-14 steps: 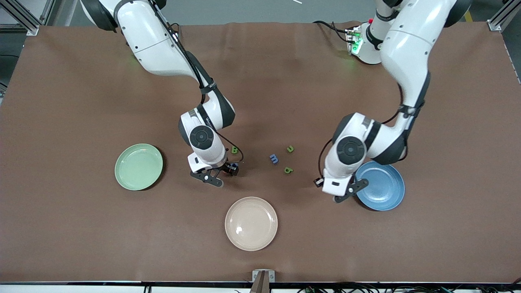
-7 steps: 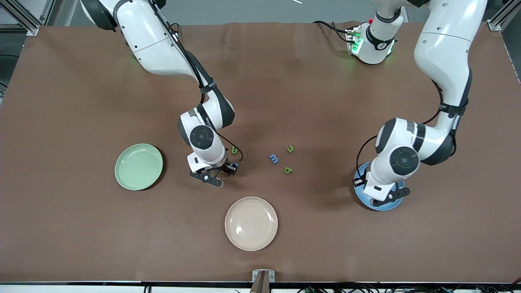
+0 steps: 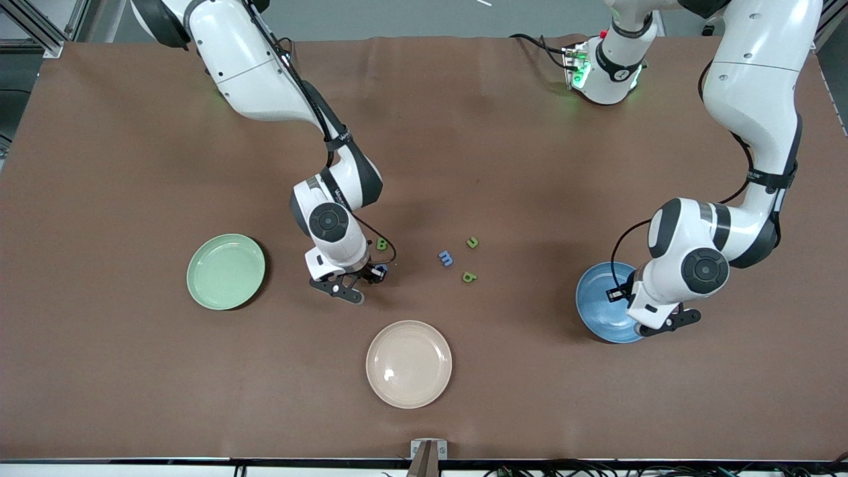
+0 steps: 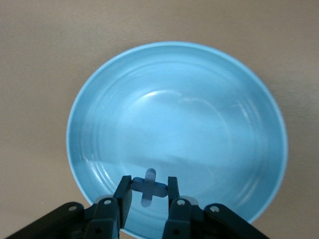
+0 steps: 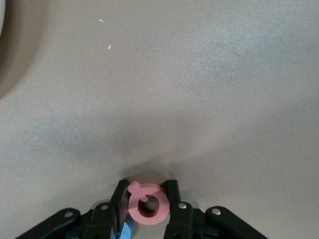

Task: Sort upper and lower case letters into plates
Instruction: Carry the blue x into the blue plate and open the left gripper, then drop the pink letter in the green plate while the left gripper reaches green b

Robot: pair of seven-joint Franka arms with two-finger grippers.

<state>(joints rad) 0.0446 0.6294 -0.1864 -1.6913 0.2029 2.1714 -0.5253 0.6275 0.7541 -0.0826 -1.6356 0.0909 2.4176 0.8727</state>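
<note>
Mint-green plate (image 3: 226, 271) toward the right arm's end, blue plate (image 3: 604, 301) toward the left's — both upright.

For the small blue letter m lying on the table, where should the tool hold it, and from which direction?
Probably from straight above: the blue letter m lies flat on the brown table. Close the fingers across its narrower width, on the two outer edges. The green letters nearby stand apart from it, leaving room.

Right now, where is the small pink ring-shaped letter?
The small pink ring-shaped letter sits clamped in the right claw, low over the brown table between the round mint green plate and the small blue letter m.
</note>
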